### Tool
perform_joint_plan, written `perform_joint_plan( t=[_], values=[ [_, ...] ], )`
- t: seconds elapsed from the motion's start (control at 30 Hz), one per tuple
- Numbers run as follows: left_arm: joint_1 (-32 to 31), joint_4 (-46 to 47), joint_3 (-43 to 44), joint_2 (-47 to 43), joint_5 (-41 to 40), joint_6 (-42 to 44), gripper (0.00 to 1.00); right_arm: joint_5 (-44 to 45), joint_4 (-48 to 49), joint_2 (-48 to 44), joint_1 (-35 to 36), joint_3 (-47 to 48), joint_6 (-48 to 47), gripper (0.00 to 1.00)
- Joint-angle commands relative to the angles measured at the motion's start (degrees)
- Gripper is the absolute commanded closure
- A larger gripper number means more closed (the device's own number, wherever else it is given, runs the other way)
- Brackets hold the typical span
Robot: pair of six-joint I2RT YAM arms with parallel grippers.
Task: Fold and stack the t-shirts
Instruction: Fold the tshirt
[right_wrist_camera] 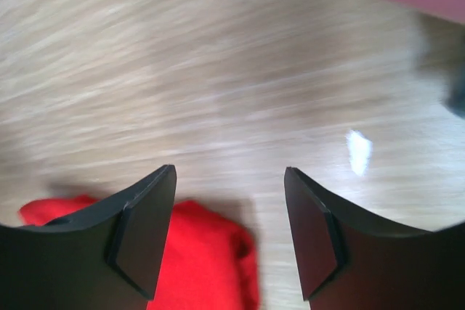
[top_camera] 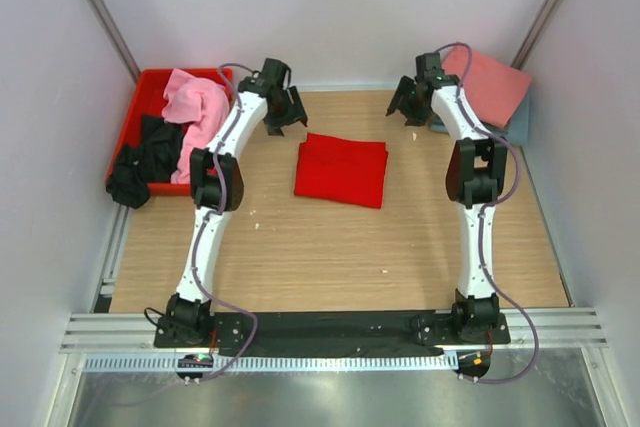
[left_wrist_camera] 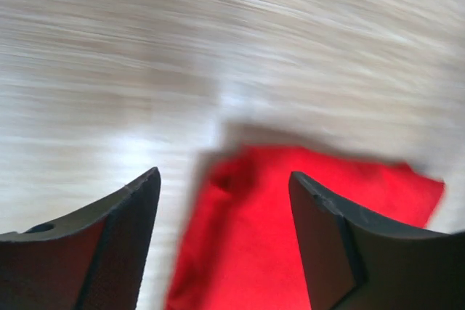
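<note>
Wood-grain table (top_camera: 330,247) carries everything. At its far left stands a red plastic crate (top_camera: 150,87), with a light pink t-shirt (top_camera: 195,107) heaped inside and a black t-shirt (top_camera: 150,147) spilling over its near wall. In the far right corner a salmon pink t-shirt (top_camera: 492,82) lies folded flat on a grey-blue t-shirt (top_camera: 519,125), of which only an edge shows.

In the middle, toward the far side, the bright red t-shirt (top_camera: 341,169) lies folded into a neat, slightly skewed rectangle. It should handle as light, limp cloth that sags and falls open if pinched at one corner. Taking two corners together along a folded edge looks safest.

The left gripper (left_wrist_camera: 224,176) and right gripper (right_wrist_camera: 229,170) hover just beyond its far corners, jaws spread and holding nothing.
</note>
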Motion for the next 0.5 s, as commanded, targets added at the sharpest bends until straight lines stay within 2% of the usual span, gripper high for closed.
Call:
perform_joint_plan(
  t=[0.0,0.1,0.13,0.23,0.4,0.47],
  values=[
    [4.02,3.16,-0.32,-4.09,9.98,-0.64,0.26,2.36,-5.95,-10.33,0.48,-2.88,1.13,0.32],
    [3.49,5.53,-7.51,-11.3,9.37,1.38,0.25,5.62,3.46,-20.39,1.71,-18.35,1.3,0.29],
    [2.88,5.62,-11.02,-13.4,7.71,2.7,0.26,5.27,4.89,-25.38,2.15,-21.12,1.47,0.29],
    [1.04,6.06,-18.06,-20.61,3.67,4.2,0.28,3.87,8.85,-31.38,5.05,-29.74,1.3,0.29],
    [-3.01,11.24,-33.95,-30.72,1.72,4.38,0.29,-2.54,14.38,-34.04,8.83,-41.59,1.83,0.29],
    [-4.24,14.66,-38.19,-32.31,3.99,2.63,0.31,-10.06,21.2,-34.39,9.19,-45.56,3.93,0.33]
  ],
)
